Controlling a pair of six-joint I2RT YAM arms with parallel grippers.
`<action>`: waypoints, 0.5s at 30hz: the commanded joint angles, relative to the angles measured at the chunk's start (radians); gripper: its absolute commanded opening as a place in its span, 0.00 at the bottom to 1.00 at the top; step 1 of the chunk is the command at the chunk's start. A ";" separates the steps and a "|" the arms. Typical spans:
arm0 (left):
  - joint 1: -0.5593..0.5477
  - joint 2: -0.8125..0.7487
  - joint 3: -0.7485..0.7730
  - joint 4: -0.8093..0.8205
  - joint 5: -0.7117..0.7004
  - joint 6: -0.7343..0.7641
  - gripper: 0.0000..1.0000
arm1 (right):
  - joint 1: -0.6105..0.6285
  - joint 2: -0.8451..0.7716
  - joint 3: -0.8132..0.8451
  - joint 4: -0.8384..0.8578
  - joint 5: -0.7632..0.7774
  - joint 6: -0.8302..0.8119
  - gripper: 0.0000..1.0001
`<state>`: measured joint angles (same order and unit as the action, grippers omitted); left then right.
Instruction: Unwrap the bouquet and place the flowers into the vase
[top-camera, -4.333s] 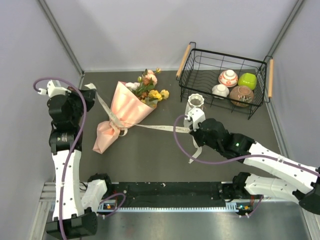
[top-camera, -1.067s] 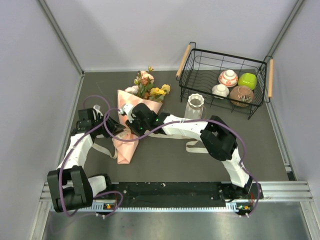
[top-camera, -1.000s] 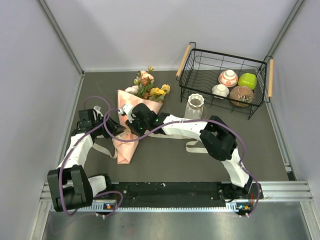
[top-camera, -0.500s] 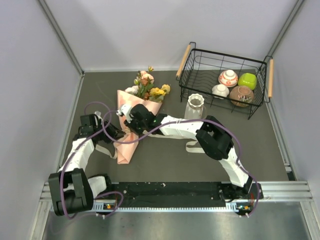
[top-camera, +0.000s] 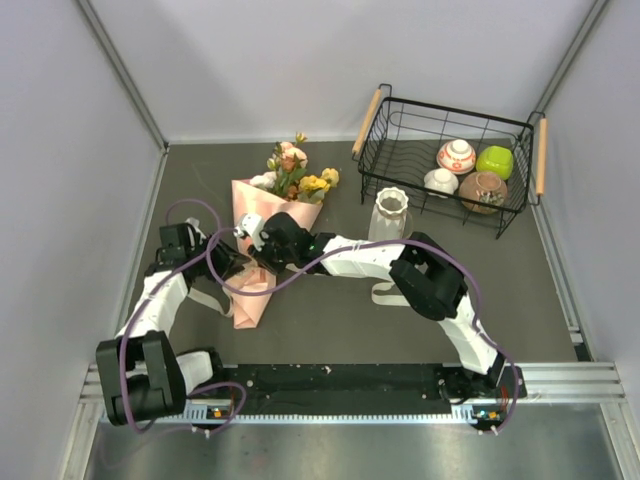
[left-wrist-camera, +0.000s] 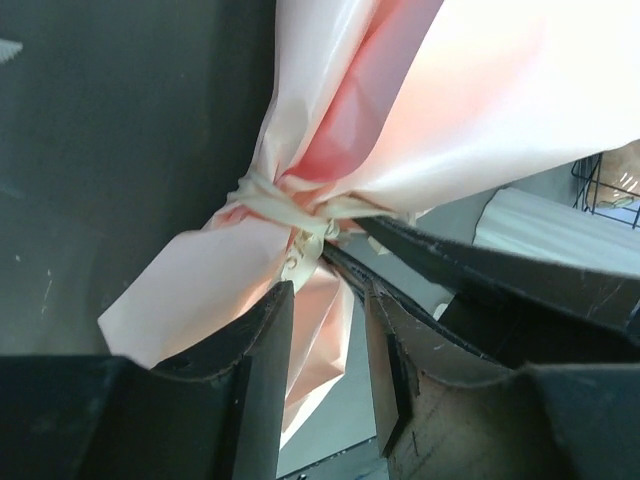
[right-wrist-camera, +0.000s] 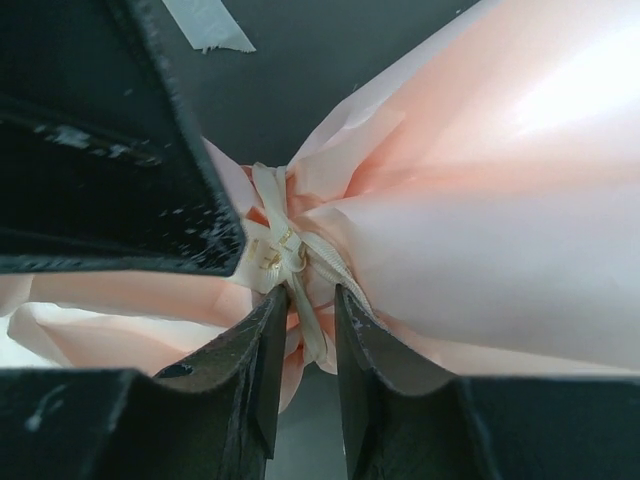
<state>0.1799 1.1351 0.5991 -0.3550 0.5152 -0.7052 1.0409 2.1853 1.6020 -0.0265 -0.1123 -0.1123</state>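
Note:
The bouquet (top-camera: 262, 222) lies on the dark table, its salmon-pink paper tied at the waist by a beige ribbon knot (right-wrist-camera: 272, 250) (left-wrist-camera: 308, 222). The flowers (top-camera: 296, 172) stick out of its far end. Both grippers meet at that knot. My left gripper (top-camera: 228, 266) (left-wrist-camera: 325, 295) stands open just below the knot, with the paper's tail behind the gap. Coming from the other side, my right gripper (top-camera: 262, 244) (right-wrist-camera: 310, 298) is open, and a loose ribbon strand hangs between its fingers. The white ribbed vase (top-camera: 389, 213) stands upright to the right.
A black wire basket (top-camera: 400, 112) with wooden handles holds several small bowls at the back right. Loose ribbon ends trail on the table at the left (top-camera: 208, 300) and at the right (top-camera: 385, 292). Grey walls close in the table on three sides.
Both grippers' jaws have spread a little wider at the knot. The right gripper has moved well left, and the bouquet's wrapped end has shifted right. The vase has not moved.

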 joint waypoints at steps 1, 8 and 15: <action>0.001 0.057 0.057 0.068 0.015 -0.011 0.40 | 0.021 -0.016 0.022 0.005 -0.004 -0.023 0.19; -0.005 0.095 0.059 0.102 0.028 -0.048 0.38 | 0.021 -0.061 0.015 -0.004 0.022 -0.026 0.00; -0.033 0.112 0.059 0.129 -0.023 -0.086 0.37 | 0.022 -0.117 -0.039 0.019 -0.004 0.016 0.00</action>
<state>0.1661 1.2396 0.6254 -0.2859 0.5220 -0.7620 1.0454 2.1548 1.5833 -0.0315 -0.0948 -0.1257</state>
